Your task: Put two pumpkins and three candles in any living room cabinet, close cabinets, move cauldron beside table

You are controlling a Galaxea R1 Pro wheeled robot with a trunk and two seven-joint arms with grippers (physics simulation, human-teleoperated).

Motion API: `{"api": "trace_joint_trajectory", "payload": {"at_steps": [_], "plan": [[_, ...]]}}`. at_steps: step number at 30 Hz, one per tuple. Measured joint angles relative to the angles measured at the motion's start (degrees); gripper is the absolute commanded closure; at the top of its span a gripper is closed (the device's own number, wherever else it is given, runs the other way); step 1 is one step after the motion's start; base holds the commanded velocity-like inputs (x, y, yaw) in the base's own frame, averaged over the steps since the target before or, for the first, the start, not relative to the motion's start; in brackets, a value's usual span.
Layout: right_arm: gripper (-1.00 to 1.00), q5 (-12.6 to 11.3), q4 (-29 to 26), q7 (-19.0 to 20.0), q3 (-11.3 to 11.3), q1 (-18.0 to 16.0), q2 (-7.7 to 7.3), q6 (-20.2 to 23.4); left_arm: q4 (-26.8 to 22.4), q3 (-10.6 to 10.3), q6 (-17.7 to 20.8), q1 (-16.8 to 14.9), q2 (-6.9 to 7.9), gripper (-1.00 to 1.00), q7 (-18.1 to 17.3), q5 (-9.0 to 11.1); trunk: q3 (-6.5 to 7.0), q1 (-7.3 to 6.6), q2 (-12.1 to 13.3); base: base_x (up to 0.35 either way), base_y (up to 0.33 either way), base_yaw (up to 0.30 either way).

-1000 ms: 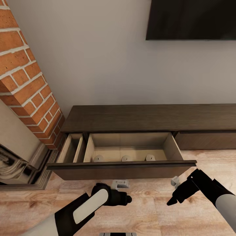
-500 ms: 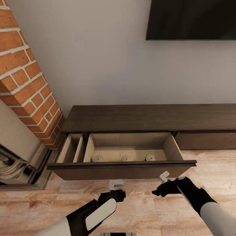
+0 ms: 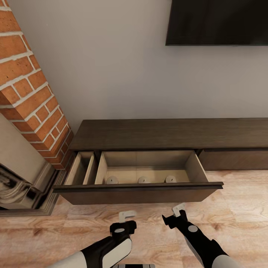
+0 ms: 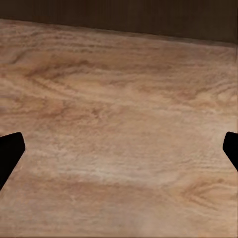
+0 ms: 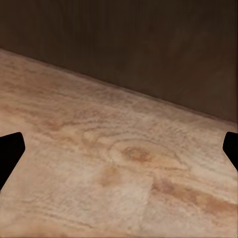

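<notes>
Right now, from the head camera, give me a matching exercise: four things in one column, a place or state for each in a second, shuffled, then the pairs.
Things
1. drawer
2. candles
3. television
4. left pincer

Places or states
A. dark screen on the wall above the cabinet
B. open, over the wooden floor in front of the drawer
C. pulled out of the cabinet
D. three in a row inside the drawer

Pairs: 1-C, 2-D, 3-A, 4-B
</notes>
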Motion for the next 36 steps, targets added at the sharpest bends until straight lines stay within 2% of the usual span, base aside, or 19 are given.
{"api": "trace_joint_trajectory", "payload": {"at_steps": [1,2,3,6,7,11,16,19,21,23,27,36], "plan": [[-1.00,-0.18,0.07,-0.23,0.00,0.02,0.09,-0.22,0.05,0.09,-0.03,0.00,-0.12,-1.00,-0.06,-2.24,0.00,0.00,0.00,0.000,0.000,0.000],[-1.00,-0.38,0.13,-0.44,-0.04,0.04,0.19,-0.41,0.10,0.19,-0.09,0.00,-0.25,-1.00,-0.11,-5.31,0.00,0.00,0.00,0.000,0.000,0.000],[-1.00,-0.46,0.16,-0.58,-0.06,0.05,0.28,-0.48,0.10,0.26,-0.11,0.00,-0.31,-1.00,-0.13,-6.77,0.00,0.00,0.00,0.000,0.000,0.000],[-1.00,-0.66,0.13,-1.13,-0.50,0.06,1.13,-0.58,0.00,0.35,-0.13,0.00,-0.47,-1.00,-0.18,-8.77,0.00,0.00,0.00,0.000,0.000,0.000],[-1.00,-1.17,0.12,-1.51,-1.28,0.06,1.66,-0.60,-0.02,0.37,-0.14,0.00,-0.60,-1.00,-0.22,-9.16,0.00,0.00,0.00,0.000,0.000,0.000],[-1.00,-3.40,0.19,-2.10,-3.20,0.06,2.83,-0.61,-0.10,0.39,-1.01,-0.07,-0.79,-1.00,-0.25,-9.51,0.00,0.00,0.00,0.000,0.000,0.000],[-1.00,-4.07,0.20,-2.61,-3.62,0.06,3.16,-0.61,-0.11,0.39,-1.63,-0.28,-0.77,-1.00,-0.63,-9.57,0.00,0.00,0.00,0.095,0.000,0.000],[-1.00,-4.16,0.20,-2.76,-3.67,0.06,3.21,-0.65,0.10,0.35,-1.58,-0.60,-0.70,-1.00,-3.27,-9.59,0.00,0.00,0.00,0.266,0.000,0.000],[-1.00,-4.21,0.22,-2.89,-3.68,0.06,3.28,-1.19,0.26,0.31,-1.59,-0.71,-0.58,-1.00,-6.75,-9.53,0.00,0.00,0.00,0.158,0.000,0.000],[-1.00,-4.28,0.36,-2.94,-3.72,0.06,4.09,-2.02,1.56,0.35,-1.68,-0.74,-0.51,-1.00,-10.08,-9.49,0.00,0.00,0.00,0.052,0.000,0.000],[-1.00,-4.29,0.45,-2.96,-3.83,0.06,4.98,-2.53,4.32,0.38,-1.76,-0.73,-0.59,-1.00,-13.93,-9.55,0.00,0.00,0.00,0.018,0.000,0.000],[-1.00,-4.29,0.66,-2.96,-3.95,0.07,5.11,-2.63,5.13,0.70,-1.87,-0.73,-0.44,-1.00,-15.18,-9.44,0.00,0.00,0.00,0.039,0.018,0.000]]}}
